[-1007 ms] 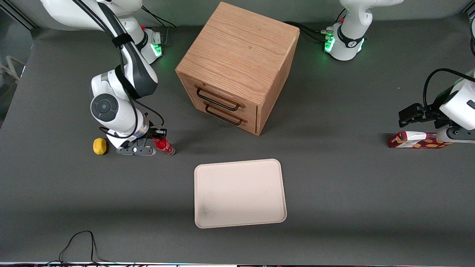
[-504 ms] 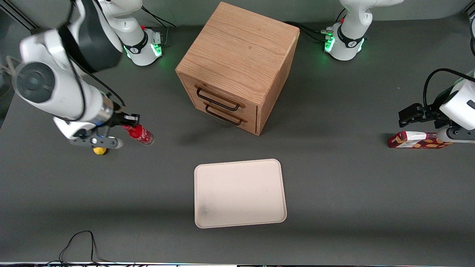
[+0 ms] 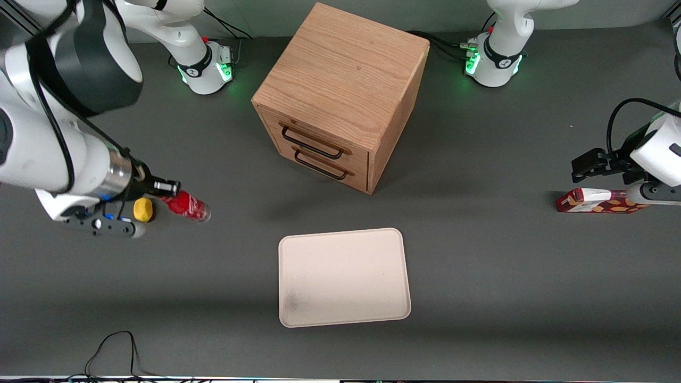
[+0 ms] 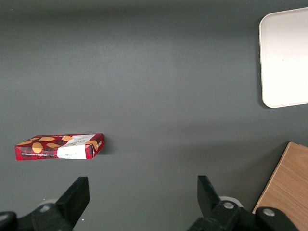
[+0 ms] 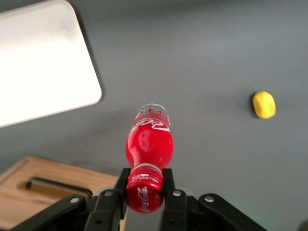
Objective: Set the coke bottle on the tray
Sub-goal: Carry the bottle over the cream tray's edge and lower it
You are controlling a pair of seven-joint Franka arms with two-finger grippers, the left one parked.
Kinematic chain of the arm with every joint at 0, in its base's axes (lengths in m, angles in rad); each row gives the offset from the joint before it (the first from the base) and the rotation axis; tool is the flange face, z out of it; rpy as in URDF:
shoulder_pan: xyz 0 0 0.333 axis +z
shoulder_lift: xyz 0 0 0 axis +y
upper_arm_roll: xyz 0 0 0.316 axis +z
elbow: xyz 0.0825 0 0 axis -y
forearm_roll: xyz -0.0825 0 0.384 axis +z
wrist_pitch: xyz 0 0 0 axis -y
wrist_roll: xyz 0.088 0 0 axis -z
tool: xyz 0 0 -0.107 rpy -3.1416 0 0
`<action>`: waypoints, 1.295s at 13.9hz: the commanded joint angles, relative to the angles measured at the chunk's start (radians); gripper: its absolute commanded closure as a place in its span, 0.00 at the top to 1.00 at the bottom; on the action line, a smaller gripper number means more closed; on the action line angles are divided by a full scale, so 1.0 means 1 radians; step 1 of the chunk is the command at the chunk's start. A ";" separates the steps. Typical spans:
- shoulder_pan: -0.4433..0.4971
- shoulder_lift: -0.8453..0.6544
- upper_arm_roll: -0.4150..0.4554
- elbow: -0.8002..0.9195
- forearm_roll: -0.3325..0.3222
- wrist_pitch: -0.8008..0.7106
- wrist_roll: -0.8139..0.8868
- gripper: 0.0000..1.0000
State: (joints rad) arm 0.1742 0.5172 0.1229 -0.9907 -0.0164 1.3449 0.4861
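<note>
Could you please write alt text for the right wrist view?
The pincer grips a red coke bottle by its capped neck, held above the grey table. A cream tray, a yellow lemon-like object and a wooden drawer cabinet lie below.

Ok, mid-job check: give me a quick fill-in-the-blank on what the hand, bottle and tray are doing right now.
1. The hand is shut on the neck of the ____, just below its cap.
2. The coke bottle hangs above the table, not yet over the cream-white ____.
3. The tray has ____ on it.
4. The small yellow object lies on the ____.

Missing words: coke bottle; tray; nothing; table
</note>
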 commanded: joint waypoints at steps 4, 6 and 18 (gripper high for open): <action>0.005 0.214 0.040 0.169 0.003 0.241 0.077 0.00; 0.011 0.248 0.044 0.169 0.003 0.339 0.078 0.00; 0.140 0.455 0.027 0.169 -0.085 0.726 0.094 0.00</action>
State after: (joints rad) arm 0.2843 0.9209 0.1604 -0.8807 -0.0620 2.0426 0.5498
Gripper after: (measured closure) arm 0.687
